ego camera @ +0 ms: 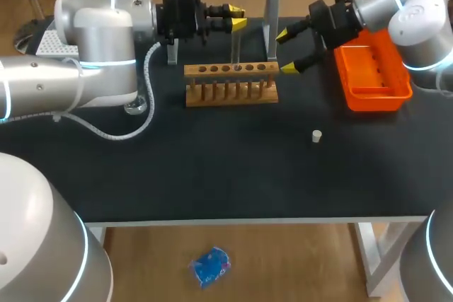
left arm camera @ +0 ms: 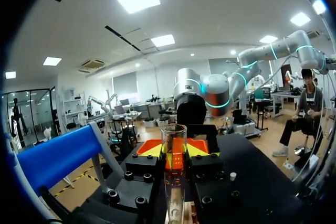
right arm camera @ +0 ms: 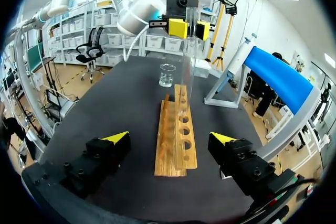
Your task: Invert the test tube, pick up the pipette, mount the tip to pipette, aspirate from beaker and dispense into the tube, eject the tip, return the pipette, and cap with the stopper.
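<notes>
A clear test tube [ego camera: 236,46] stands upright, my left gripper [ego camera: 238,19] shut on its upper part. The tube's lower end reaches the hole row of the wooden rack [ego camera: 230,84]. In the left wrist view the tube [left arm camera: 174,145] sits between the yellow fingertips [left arm camera: 151,150], open mouth upward. My right gripper [ego camera: 287,51] is open just right of the rack, holding nothing. Seen from the right wrist, that gripper [right arm camera: 169,138] straddles the rack's near end [right arm camera: 176,145], with the tube [right arm camera: 189,61] ahead. A white stopper [ego camera: 317,136] lies on the mat. The pipette [right arm camera: 241,56] hangs on the blue stand [right arm camera: 283,77].
An orange tray [ego camera: 371,76] sits at the right, beside my right arm. A glass beaker [right arm camera: 167,74] stands left of the rack, mostly hidden under my left arm in the head view. A tip box [ego camera: 53,44] is at the far left.
</notes>
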Motion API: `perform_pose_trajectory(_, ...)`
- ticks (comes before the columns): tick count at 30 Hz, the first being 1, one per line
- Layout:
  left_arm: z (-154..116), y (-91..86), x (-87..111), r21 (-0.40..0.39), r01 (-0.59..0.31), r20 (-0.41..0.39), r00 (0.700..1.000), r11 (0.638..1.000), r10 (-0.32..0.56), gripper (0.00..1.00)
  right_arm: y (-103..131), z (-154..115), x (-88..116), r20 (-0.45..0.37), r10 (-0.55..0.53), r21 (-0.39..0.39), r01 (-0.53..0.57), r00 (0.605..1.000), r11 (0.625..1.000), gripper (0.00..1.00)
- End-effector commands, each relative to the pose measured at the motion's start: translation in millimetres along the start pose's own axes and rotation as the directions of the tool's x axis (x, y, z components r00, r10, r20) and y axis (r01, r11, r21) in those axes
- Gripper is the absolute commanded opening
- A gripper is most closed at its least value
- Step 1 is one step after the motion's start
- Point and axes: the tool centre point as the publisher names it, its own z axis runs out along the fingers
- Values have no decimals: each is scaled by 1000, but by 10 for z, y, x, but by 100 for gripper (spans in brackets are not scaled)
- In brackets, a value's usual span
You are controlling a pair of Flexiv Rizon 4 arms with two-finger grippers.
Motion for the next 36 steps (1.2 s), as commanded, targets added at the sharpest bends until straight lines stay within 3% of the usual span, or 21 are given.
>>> perform_pose_trajectory(1,11,18,-16,-2,4,-3,1000,1000,-4,0,-7,-1,-7,-2,-1,0,1,1000,1000,100)
perform_pose_trajectory(19,62,70,-51,-15,6,-15,1000,1000,-7,0,-7,-1,-7,-2,-1,0,1,1000,1000,100)
perform_pose_trajectory(36,90,296,-128,-29,28,-14,999,999,-29,0,-7,-1,-7,-2,-1,0,1,1000,1000,100)
